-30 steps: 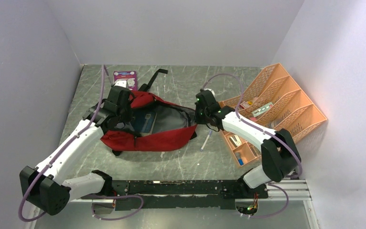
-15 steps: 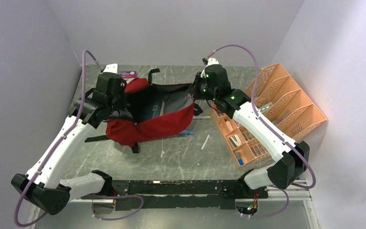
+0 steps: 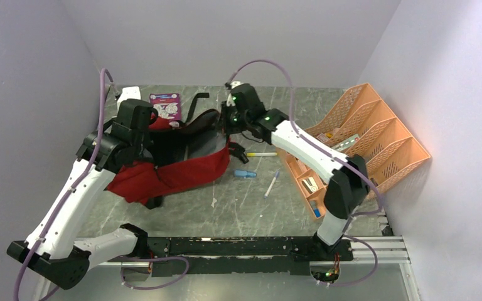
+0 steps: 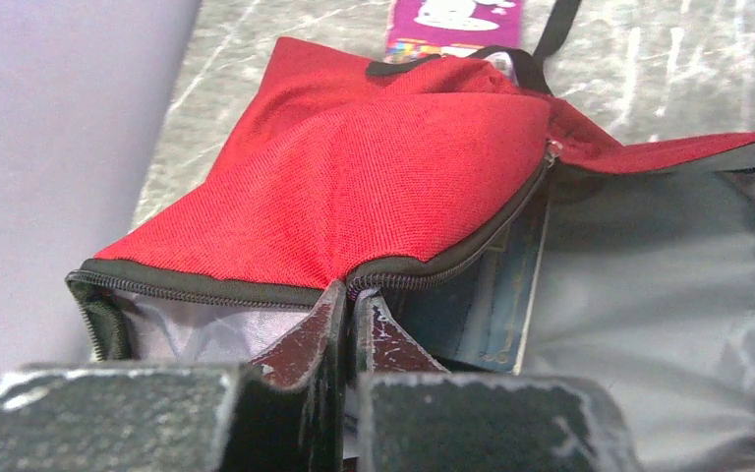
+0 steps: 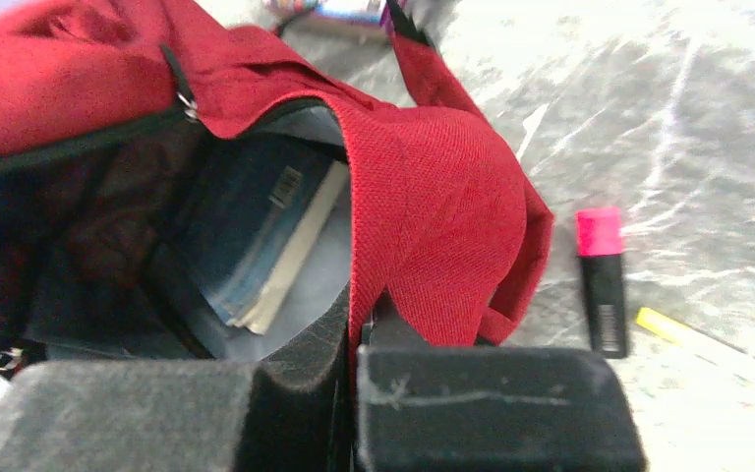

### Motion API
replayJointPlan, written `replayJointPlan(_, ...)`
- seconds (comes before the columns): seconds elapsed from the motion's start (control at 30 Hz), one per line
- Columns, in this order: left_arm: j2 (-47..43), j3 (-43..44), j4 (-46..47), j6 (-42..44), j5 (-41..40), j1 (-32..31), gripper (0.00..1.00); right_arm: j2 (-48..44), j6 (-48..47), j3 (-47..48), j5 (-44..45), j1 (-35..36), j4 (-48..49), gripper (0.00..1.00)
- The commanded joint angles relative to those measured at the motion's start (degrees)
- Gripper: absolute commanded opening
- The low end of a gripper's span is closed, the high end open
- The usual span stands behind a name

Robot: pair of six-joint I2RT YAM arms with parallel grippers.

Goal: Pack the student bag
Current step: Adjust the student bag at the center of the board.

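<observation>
The dark red student bag [image 3: 182, 172] hangs open between my two grippers, lifted at both ends, its grey lining showing. My left gripper [image 3: 145, 125] is shut on the bag's black zipper rim at its left end, and the left wrist view shows this grip [image 4: 351, 292]. My right gripper [image 3: 226, 122] is shut on the red fabric edge at the right end, seen close in the right wrist view [image 5: 359, 320]. A blue book [image 5: 246, 231] lies inside the bag and also shows in the left wrist view [image 4: 496, 295].
A blue item [image 3: 245, 174], a pen [image 3: 271, 185], a yellow pen [image 3: 262, 153] and a pink-capped highlighter [image 5: 602, 280] lie on the table right of the bag. A purple booklet [image 3: 165, 104] lies behind it. An orange organiser [image 3: 376, 135] stands at the right.
Both grippers have lifted the bag and carried it left and towards the back. The blue item, the yellow pen and the highlighter on the table have come into view.
</observation>
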Motion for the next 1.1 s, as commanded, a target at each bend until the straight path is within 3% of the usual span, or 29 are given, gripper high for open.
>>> replayJointPlan(0.0,-3.11,1.27,0.28,1.55,-7.94,-0.02,0.05,4.97,-0.79,3.79,-3.81,3.66,1.91,0.0)
replayJointPlan(0.13,-4.3,-2.89,0.69,1.13,-4.8,-0.02,0.05,8.47,-0.81,3.24,-2.7,5.58,2.77,0.0)
replayJointPlan(0.4,-3.73,-19.76,7.15,-1.32,0.2,-0.02,0.05,9.87,-0.62,-5.33,4.68,5.76,5.14,0.0)
replayJointPlan(0.47,-2.9,-20.81,8.58,-1.29,1.35,-0.02,0.05,9.77,-0.92,-6.39,6.79,5.84,4.42,0.11)
replayJointPlan(0.53,-2.1,-21.54,9.52,-1.41,2.37,0.0,0.14,8.94,-0.95,-7.54,7.33,5.82,4.32,0.27)
replayJointPlan(0.6,-1.27,-21.95,9.88,-1.75,3.53,-0.02,0.42,7.43,-1.22,-8.68,8.56,5.76,4.58,0.38)
replayJointPlan(0.73,-0.94,-20.97,10.47,-1.7,5.47,0.01,0.68,4.17,-1.94,-8.82,11.43,5.76,3.65,0.48)
replayJointPlan(0.97,0.05,-14.78,15.13,1.42,11.3,0.07,0.75,-2.91,-3.03,-8.91,8.3,5.6,6.66,0.59)
replayJointPlan(1.07,2.52,-12.14,17.49,2.16,10.67,0.29,0.72,-4.14,-2.99,-9.25,5.31,4.69,10.17,0.55)
